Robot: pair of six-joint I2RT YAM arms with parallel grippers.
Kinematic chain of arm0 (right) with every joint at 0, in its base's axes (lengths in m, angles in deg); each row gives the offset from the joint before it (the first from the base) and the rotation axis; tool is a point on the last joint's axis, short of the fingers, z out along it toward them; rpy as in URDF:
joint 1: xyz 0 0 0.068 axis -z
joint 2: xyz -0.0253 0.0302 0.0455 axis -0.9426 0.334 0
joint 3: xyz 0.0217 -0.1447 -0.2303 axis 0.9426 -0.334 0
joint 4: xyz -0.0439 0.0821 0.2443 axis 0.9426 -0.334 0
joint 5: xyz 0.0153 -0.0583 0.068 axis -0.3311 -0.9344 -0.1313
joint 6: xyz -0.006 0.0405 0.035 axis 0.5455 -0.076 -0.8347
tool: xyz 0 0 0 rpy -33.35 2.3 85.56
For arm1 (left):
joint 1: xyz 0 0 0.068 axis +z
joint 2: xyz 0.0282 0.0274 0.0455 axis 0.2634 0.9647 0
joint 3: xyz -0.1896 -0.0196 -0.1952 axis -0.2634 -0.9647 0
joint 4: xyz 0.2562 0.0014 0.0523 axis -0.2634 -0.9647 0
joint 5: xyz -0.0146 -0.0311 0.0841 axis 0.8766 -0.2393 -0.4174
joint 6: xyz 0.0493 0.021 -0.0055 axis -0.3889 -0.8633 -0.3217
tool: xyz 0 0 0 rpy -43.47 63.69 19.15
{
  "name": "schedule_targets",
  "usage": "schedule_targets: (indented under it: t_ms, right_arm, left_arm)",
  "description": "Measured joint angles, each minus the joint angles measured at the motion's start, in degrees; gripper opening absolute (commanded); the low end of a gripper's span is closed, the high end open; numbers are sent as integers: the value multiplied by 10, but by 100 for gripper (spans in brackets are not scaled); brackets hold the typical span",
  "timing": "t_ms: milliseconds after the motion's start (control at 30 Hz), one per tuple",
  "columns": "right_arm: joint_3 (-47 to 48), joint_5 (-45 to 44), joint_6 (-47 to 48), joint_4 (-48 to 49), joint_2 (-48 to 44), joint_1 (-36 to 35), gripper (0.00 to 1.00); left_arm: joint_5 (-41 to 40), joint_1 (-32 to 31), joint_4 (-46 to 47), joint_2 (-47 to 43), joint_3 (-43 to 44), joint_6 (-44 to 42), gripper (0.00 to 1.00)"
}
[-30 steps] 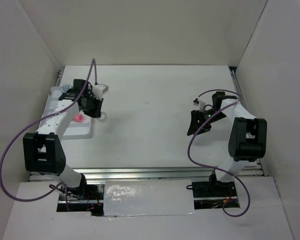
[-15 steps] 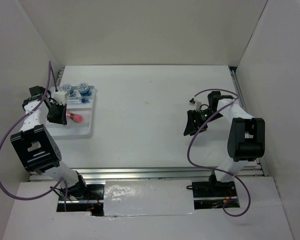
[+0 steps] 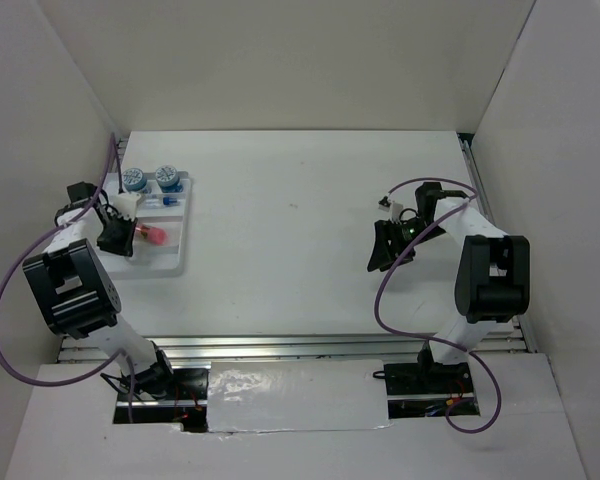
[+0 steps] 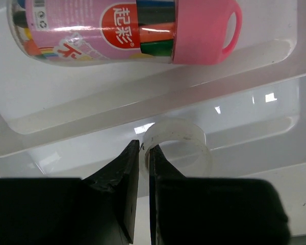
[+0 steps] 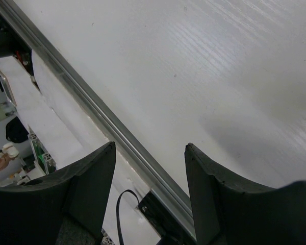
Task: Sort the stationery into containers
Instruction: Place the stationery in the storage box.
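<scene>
Left claw (image 4: 143, 153), shifted frame-left over tray (image 3: 166, 260), clamps white ring (image 4: 176, 147); right claw (image 5: 149, 153) apart, empty; you likely have only release left.

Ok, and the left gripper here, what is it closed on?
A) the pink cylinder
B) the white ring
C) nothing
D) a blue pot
B: in the left wrist view the left gripper pinches the wall of the white ring, while the pink cylinder lies apart in another compartment of the tray.
</scene>
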Motion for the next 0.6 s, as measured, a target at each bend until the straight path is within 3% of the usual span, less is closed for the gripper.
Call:
schedule_targets:
  t_ms: [267, 400, 600]
  right_arm:
    - [4, 0, 0, 0, 5, 0, 63]
    - [4, -1, 0, -1, 7, 0, 63]
    - [6, -1, 0, -2, 7, 0, 63]
  left_arm:
    - [-12, 1, 18, 19, -13, -10, 19]
    - [-14, 1, 24, 19, -13, -11, 36]
    - [-17, 1, 25, 19, -13, -12, 46]
